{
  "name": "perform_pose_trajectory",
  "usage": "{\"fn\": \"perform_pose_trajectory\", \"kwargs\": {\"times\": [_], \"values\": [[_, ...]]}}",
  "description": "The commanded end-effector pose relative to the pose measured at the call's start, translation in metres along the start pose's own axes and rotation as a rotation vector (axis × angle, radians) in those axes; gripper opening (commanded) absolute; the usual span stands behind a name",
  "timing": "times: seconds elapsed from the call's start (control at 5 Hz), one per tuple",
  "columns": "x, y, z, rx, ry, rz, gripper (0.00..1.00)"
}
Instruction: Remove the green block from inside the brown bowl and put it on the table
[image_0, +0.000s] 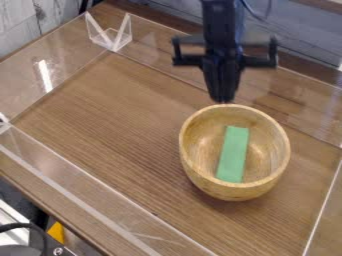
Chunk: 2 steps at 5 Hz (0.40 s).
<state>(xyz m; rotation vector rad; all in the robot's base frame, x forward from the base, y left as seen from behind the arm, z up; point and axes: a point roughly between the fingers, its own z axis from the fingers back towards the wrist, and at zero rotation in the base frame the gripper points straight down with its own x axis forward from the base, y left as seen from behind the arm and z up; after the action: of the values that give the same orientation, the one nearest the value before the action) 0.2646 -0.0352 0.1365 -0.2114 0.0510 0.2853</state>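
The green block lies flat inside the brown bowl, running from the bowl's far side toward its near side. The bowl rests on the right part of the table. My gripper hangs above and behind the bowl, pointing almost straight down. Its fingers are pressed together and shut with nothing between them. A clear gap separates the fingertips from the block and the bowl's rim.
Clear acrylic walls edge the table on the left and front. A clear folded acrylic piece stands at the back left. The black arm reaches down from the top of the view.
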Motion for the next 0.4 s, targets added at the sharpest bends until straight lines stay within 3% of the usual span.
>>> {"fn": "perform_pose_trajectory", "kwargs": {"times": [0.0,0.2], "values": [[-0.0002,0.0011,0.0180,-0.014,-0.052,-0.015,0.00],[-0.0062,0.0017,0.0116,-0.001,-0.041,-0.021,1.00]]}}
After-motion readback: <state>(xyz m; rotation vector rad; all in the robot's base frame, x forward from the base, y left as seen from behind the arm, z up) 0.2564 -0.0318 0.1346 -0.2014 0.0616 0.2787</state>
